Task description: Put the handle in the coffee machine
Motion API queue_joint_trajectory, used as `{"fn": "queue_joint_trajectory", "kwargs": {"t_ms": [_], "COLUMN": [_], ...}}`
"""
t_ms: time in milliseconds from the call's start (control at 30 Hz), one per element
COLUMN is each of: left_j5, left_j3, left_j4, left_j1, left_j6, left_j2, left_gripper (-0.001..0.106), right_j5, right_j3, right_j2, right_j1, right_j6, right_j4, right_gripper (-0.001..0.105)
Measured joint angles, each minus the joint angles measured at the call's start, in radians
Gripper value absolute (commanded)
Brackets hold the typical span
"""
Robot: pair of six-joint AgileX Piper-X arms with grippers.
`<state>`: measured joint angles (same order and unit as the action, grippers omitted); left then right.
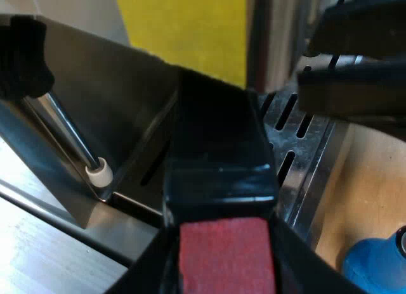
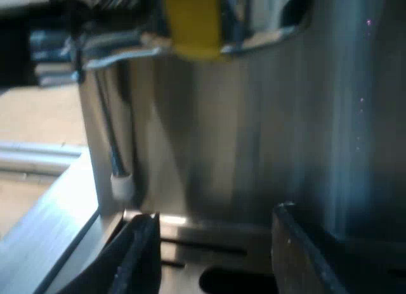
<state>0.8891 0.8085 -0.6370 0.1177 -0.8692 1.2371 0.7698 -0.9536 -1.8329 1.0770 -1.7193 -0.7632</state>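
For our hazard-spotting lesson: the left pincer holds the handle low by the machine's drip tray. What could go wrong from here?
1. The handle sits low over the tray, so it may scrape the tray on its way in.
2. The wand hangs close beside it; a sideways swing could hit it.
3. The right pincer, open over the tray, may block the path.

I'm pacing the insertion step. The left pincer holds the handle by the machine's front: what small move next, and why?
Probably raise the left pincer a little, lifting the handle toward the machine's front: it lies low over the drip tray beside the steam wand, its metal end hidden. The right pincer hangs open over that tray.
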Motion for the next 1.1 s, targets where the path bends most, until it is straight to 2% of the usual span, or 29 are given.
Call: {"fn": "queue_joint_trajectory", "kwargs": {"t_ms": [100,233,300,433,533,833,967,1100], "left_j5": [0.000,0.000,0.000,0.000,0.000,0.000,0.000,0.000], "left_j3": [0.000,0.000,0.000,0.000,0.000,0.000,0.000,0.000], "left_j4": [0.000,0.000,0.000,0.000,0.000,0.000,0.000,0.000], "left_j1": [0.000,0.000,0.000,0.000,0.000,0.000,0.000,0.000], "left_j6": [0.000,0.000,0.000,0.000,0.000,0.000,0.000,0.000], "left_j2": [0.000,0.000,0.000,0.000,0.000,0.000,0.000,0.000], "left_gripper": [0.000,0.000,0.000,0.000,0.000,0.000,0.000,0.000], "right_j5": [0.050,0.064,0.083,0.088,0.112,0.111,0.109,0.076], "right_j3": [-0.016,-0.031,-0.061,-0.073,-0.116,-0.128,-0.128,-0.128], "right_j2": [-0.020,-0.056,-0.092,-0.106,-0.158,-0.201,-0.220,-0.237], "right_j1": [0.000,0.000,-0.003,-0.003,-0.022,-0.068,-0.078,-0.079], "right_j6": [-0.027,-0.042,-0.086,-0.101,-0.131,-0.150,-0.204,-0.220], "right_j4": [-0.017,-0.072,-0.100,-0.117,-0.190,-0.279,-0.321,-0.363], "right_gripper": [0.043,0.043,0.043,0.043,0.043,0.043,0.043,0.043]}}
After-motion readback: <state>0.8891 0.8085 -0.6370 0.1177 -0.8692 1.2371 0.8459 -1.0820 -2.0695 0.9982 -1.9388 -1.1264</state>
